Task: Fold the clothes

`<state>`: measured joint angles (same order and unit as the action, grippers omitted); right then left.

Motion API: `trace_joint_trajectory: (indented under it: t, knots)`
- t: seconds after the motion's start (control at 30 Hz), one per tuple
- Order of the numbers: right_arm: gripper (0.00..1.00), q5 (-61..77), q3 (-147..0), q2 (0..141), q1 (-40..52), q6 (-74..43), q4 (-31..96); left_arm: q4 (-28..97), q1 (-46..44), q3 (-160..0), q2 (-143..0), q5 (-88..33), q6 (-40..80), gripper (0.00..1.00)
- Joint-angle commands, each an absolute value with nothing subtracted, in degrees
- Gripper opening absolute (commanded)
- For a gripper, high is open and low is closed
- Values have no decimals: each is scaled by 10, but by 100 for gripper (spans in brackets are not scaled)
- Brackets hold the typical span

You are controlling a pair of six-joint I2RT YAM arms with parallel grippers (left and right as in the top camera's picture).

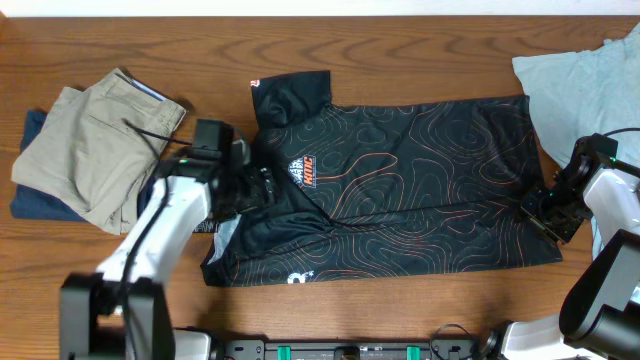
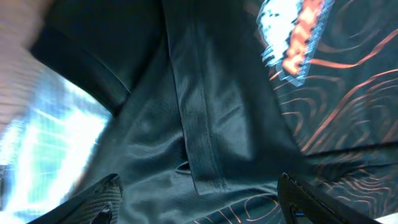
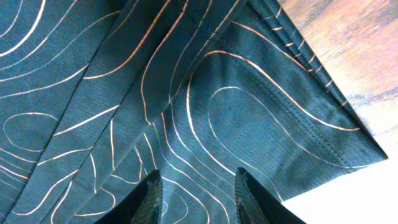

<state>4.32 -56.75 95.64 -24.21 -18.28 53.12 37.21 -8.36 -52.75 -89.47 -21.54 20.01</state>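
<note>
Across the middle of the wooden table (image 1: 420, 50), locate the black short-sleeved sports jersey with thin orange contour lines (image 1: 420, 190): collar toward the left edge, hem toward the right edge. The near long side appears turned inward; one sleeve projects toward the far edge, unfolded. Treat the task as early: the far side and the lengthwise folds remain. Your left gripper (image 2: 199, 202) hovers over the collar, jaws wide apart and empty. Your right gripper (image 3: 200, 196) sits at the hem corner, jaws apart and unclamped.
</note>
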Motion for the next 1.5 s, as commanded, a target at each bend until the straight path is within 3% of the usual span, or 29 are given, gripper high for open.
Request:
trace_joint_trajectory:
  t: [0.0,0.13,0.2,0.37,0.43,0.57,0.7,0.77,0.9,1.07,1.4,1.47]
  knots:
    - [37,45,-568,960,-243,-166,532,371,-98,-535,-928,-228,229,81]
    - [37,45,-568,960,-243,-166,532,354,-112,-535,-959,-277,229,80]
    - [37,45,-568,960,-243,-166,532,348,-120,-535,-968,-284,233,73]
    - [37,45,-568,960,-243,-166,532,346,-133,-535,-974,-283,233,32]
    - [37,45,-568,960,-243,-166,532,351,-133,-535,-974,-284,233,6]
    - [37,45,-568,960,-243,-166,532,370,-133,-535,-970,-352,251,6]
    - [37,43,-565,960,-243,-166,530,373,-143,-535,-959,-588,317,6]
    - [37,43,-564,960,-243,-166,529,372,-159,-535,-954,-637,363,6]
    - [37,43,-564,960,-243,-166,529,370,-189,-535,-954,-574,392,6]
    - [37,43,-564,960,-243,-160,532,370,-196,-535,-954,-482,391,24]
    - [38,43,-564,960,-243,-160,531,370,-109,-539,-950,-386,318,27]
    - [38,43,-564,960,-243,-160,531,369,-90,-539,-950,-338,298,41]
